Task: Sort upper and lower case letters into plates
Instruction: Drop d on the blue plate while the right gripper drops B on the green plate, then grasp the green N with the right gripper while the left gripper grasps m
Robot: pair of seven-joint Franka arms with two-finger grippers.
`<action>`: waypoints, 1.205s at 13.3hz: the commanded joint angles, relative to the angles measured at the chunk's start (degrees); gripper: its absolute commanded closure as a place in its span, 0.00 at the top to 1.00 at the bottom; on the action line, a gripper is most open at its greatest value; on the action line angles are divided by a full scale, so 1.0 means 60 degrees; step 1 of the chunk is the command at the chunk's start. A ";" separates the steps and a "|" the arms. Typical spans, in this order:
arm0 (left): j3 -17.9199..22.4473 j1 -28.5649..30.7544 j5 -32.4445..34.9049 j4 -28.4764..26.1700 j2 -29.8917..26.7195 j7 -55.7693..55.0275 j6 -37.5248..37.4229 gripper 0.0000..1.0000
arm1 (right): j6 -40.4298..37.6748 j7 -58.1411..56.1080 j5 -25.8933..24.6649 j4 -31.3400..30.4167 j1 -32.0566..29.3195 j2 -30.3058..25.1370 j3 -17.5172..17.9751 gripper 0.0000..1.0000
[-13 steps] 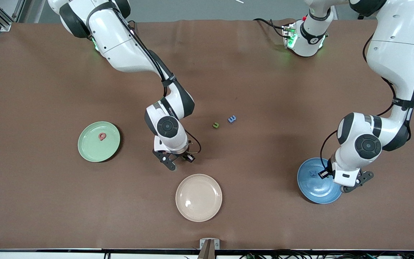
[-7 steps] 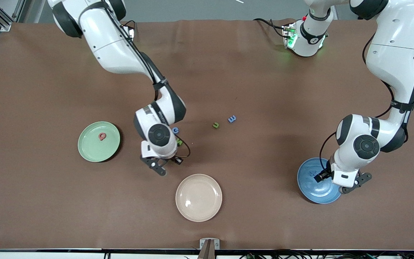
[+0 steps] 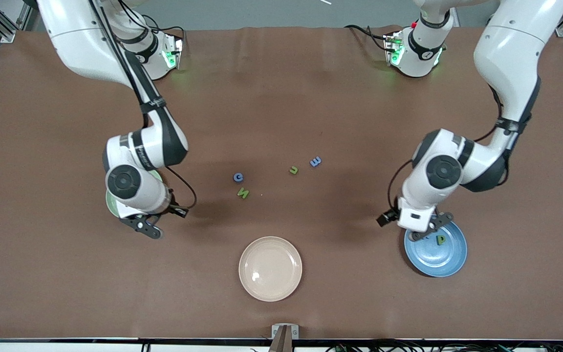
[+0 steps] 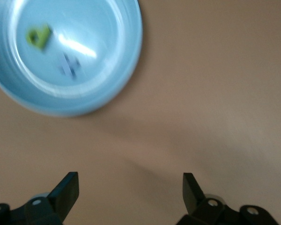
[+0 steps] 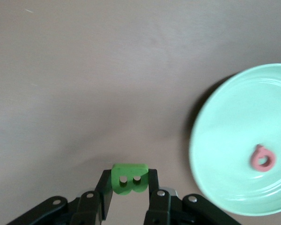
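Right gripper (image 5: 129,194) is clamped on the green B (image 5: 129,178), low over the surface; in the front view the green plate (image 3: 110,203), red Q (image 5: 262,158) inside, sits at about ten o'clock from it. Left gripper (image 4: 130,192), jaws wide and empty, hangs beside the blue plate (image 3: 452,259), where p (image 3: 441,239) lies.

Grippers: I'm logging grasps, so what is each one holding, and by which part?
Right gripper pinches the green B by its top and bottom edges, beside the green plate. Left gripper is open, holding nothing.
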 commanded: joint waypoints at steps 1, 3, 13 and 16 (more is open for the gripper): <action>-0.0738 0.0105 0.0169 -0.0660 -0.0279 -0.1342 0.0032 0.96 | 0.0594 -0.0989 -0.0119 -0.2115 -0.0671 -0.1438 0.0210 0.00; -0.0872 -0.0492 0.0169 -0.0836 -0.0250 -0.2368 0.0046 0.95 | 0.0812 -0.1576 -0.0119 -0.2775 -0.1052 -0.1819 0.0224 0.00; -0.0872 -0.2398 0.1821 -0.1715 0.0305 -0.7188 0.1085 0.91 | 0.3567 -0.2823 -0.0105 -0.4521 -0.1845 -0.1573 0.0254 0.01; -0.0872 -0.2706 0.2364 -0.1716 0.0658 -0.8331 0.1656 0.91 | 0.3831 -0.2809 0.0085 -0.4477 -0.1772 -0.1309 0.0283 0.02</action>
